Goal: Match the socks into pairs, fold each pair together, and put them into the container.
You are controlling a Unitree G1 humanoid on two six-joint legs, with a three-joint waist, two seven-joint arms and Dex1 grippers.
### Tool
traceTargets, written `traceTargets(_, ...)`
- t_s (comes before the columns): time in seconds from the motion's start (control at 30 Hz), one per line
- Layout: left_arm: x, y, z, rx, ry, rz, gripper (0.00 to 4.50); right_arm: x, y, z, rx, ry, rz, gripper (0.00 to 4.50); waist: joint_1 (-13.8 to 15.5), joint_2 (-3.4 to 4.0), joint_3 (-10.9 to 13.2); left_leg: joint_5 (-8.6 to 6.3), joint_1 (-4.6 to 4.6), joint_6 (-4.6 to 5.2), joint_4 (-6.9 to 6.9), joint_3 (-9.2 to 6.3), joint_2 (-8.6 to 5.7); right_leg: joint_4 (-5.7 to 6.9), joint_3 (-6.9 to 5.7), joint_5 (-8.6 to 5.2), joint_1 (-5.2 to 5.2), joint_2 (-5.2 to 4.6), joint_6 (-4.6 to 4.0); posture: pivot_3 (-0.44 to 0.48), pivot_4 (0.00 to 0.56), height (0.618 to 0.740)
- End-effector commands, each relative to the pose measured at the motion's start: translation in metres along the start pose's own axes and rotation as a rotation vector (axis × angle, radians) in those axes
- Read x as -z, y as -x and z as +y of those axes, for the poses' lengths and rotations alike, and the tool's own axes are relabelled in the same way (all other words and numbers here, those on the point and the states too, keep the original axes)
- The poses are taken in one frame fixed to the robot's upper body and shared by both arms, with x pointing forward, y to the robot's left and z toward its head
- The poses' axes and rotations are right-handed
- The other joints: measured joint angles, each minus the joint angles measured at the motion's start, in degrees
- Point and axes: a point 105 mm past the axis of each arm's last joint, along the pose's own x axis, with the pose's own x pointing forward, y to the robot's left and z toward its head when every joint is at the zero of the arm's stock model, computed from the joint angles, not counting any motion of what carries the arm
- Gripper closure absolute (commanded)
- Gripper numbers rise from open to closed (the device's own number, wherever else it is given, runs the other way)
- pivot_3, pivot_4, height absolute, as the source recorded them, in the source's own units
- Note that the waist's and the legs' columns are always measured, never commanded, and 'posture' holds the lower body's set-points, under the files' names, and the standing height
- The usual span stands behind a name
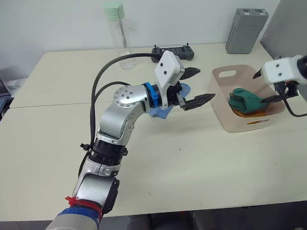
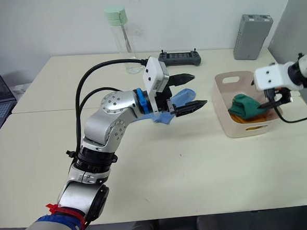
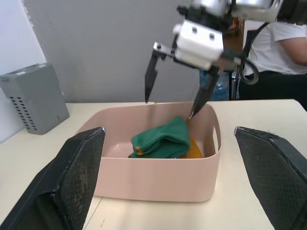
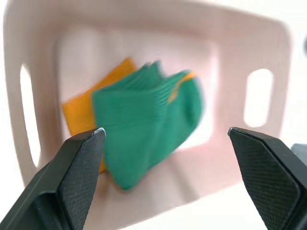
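1. Your R gripper (image 3: 175,93) hangs over the pink container (image 1: 221,108), fingers spread wide, nothing held.
2. Just below it: green pair (image 4: 144,120) lies folded in the container, on top of the yellow pair (image 4: 79,117).
3. Your L gripper (image 2: 189,92) hovers above the table (image 1: 198,164) mid-scene, fingers wide apart, empty, pointing at the container.
4. Blue socks (image 2: 181,98) lie on the table right under/behind the L gripper, beside the container, not in it.
5. Far edge: grey box (image 1: 246,30), bottle (image 1: 118,33), black controller (image 2: 178,56).
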Motion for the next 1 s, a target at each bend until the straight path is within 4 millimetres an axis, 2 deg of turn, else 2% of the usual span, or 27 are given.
traceTargets(0.03,-0.019,-0.005,-0.004,0.017,-0.046,-0.060,0.00,-0.007,0.022,-0.027,0.168,0.025,0.008,0.05,0.0,0.01,0.0,0.00,0.00,0.00,0.00,0.01,0.00,0.01,0.01,0.00,0.00,0.00,0.00,0.000,0.150,0.740)
traceTargets(0.07,-0.019,-0.006,-0.004,0.014,-0.047,-0.061,0.00,-0.004,0.020,-0.032,0.211,0.031,0.025,0.05,0.0,0.01,0.0,0.00,0.00,0.00,0.01,0.02,0.00,0.01,0.02,0.00,-0.02,0.00,0.00,0.000,0.150,0.740)
traceTargets(0.17,-0.016,-0.007,-0.009,0.028,-0.050,-0.055,0.00,0.012,0.004,-0.026,0.244,0.044,0.065,0.68,0.0,0.00,0.0,0.00,0.00,0.00,0.00,-0.02,0.00,0.00,-0.03,0.00,0.00,0.00,0.00,0.000,0.150,0.740)
traceTargets(0.47,-0.018,-0.008,-0.015,0.054,-0.054,-0.043,0.00,0.024,-0.027,-0.010,0.208,0.041,0.070,3.82,0.0,0.02,0.0,0.00,-0.01,0.00,-0.01,0.00,-0.01,0.02,0.01,0.00,-0.01,-0.01,-0.01,0.000,0.150,0.740)
traceTargets(0.53,-0.018,-0.009,-0.017,0.061,-0.051,-0.041,0.00,0.028,-0.040,-0.003,0.185,0.030,0.073,4.48,0.0,0.02,0.0,0.00,0.00,0.00,0.00,0.00,-0.01,0.03,0.01,0.00,-0.01,-0.01,-0.01,0.000,0.150,0.740)
traceTargets(0.7,-0.016,-0.012,-0.019,0.073,-0.059,-0.024,0.00,0.043,-0.075,0.020,0.125,-0.025,0.122,4.48,0.0,0.02,0.0,0.01,0.01,-0.01,0.03,-0.01,-0.01,0.05,0.00,0.02,0.02,-0.01,0.00,0.000,0.150,0.740)
traceTargets(0.8,-0.016,-0.012,-0.018,0.067,-0.064,-0.016,0.00,0.047,-0.084,0.029,0.094,-0.043,0.130,4.48,0.0,0.03,0.0,0.01,0.01,-0.02,0.05,-0.01,-0.02,0.06,0.01,0.02,0.02,-0.02,0.01,0.000,0.150,0.740)
traceTargets(0.9,-0.015,-0.008,-0.014,0.050,-0.065,-0.008,0.00,0.042,-0.080,0.022,0.117,-0.058,0.104,4.48,0.0,0.03,0.0,0.01,0.01,-0.02,0.04,-0.03,-0.01,0.05,-0.01,0.02,0.03,-0.01,0.01,0.000,0.150,0.740)
traceTargets(1.0,-0.011,-0.004,-0.011,0.027,-0.066,0.006,0.00,0.034,-0.055,-0.002,0.200,-0.042,0.091,4.48,0.0,0.04,0.0,0.01,0.01,-0.02,0.04,-0.04,-0.02,0.05,-0.01,0.02,0.03,-0.01,0.01,0.000,0.150,0.740)
